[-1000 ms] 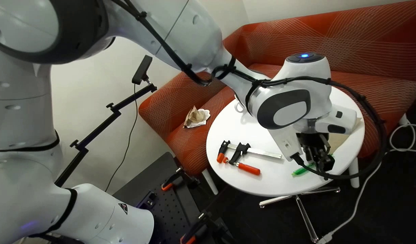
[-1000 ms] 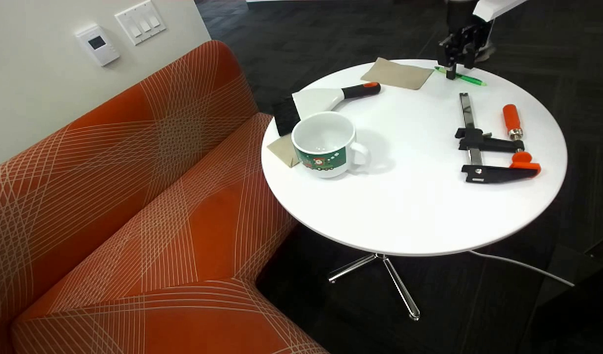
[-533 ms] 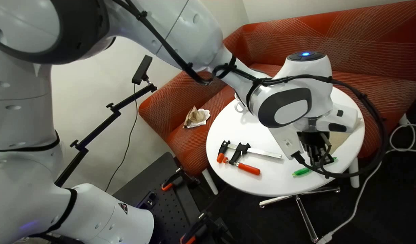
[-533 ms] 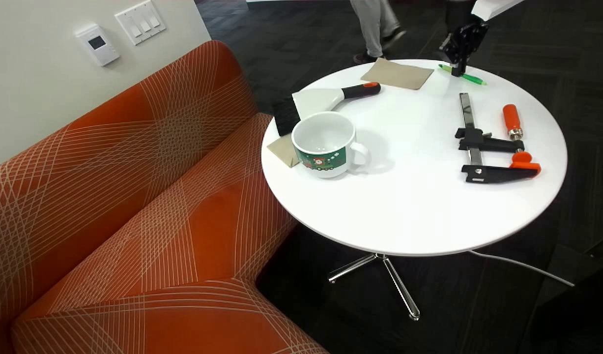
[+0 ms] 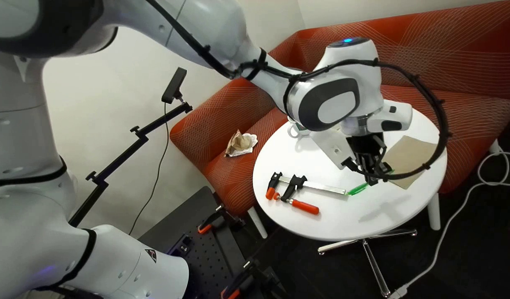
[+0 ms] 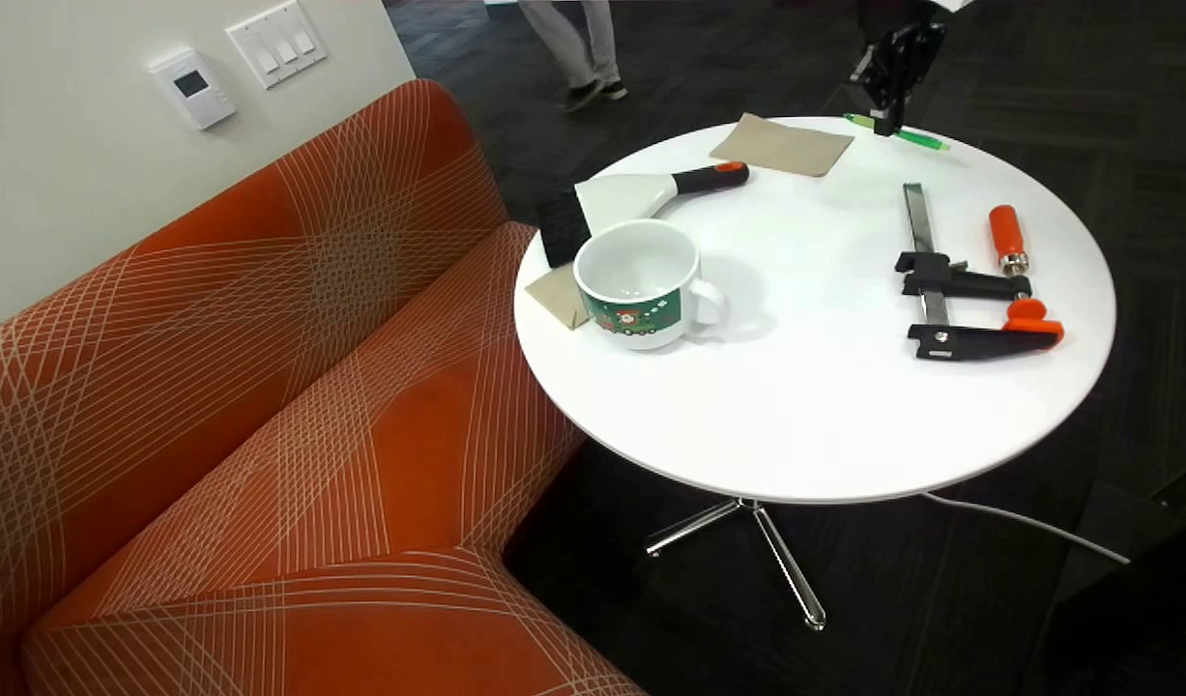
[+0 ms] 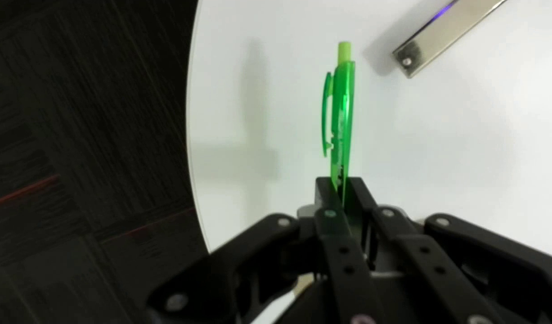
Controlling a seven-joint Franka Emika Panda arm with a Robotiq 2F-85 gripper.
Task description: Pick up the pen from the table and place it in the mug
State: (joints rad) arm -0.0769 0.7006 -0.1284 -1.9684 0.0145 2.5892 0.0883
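The green pen (image 7: 343, 108) is pinched between the black fingertips of my gripper (image 7: 342, 191), its clicker end pointing away in the wrist view. In both exterior views the gripper (image 5: 372, 179) holds the pen (image 6: 921, 141) crosswise, raised a little above the table; a shadow lies apart from it on the white top. The mug (image 6: 641, 324), white with a green band, stands upright on the round table (image 6: 795, 416), well away from the gripper. Its inside looks bare in that exterior view. My arm covers most of the mug in an exterior view, where its handle (image 5: 293, 131) shows.
A bar clamp with red-orange handle (image 6: 1006, 237) lies near the pen; its metal bar (image 7: 442, 36) ends close by in the wrist view. A scraper (image 6: 641, 193) lies behind the mug, brown paper (image 6: 781, 145) by the far edge. An orange sofa (image 6: 361, 367) borders the table.
The gripper has gone from open around the pen to shut on it, then risen off the table with it. In an exterior view a walking person has appeared and moved left in the background.
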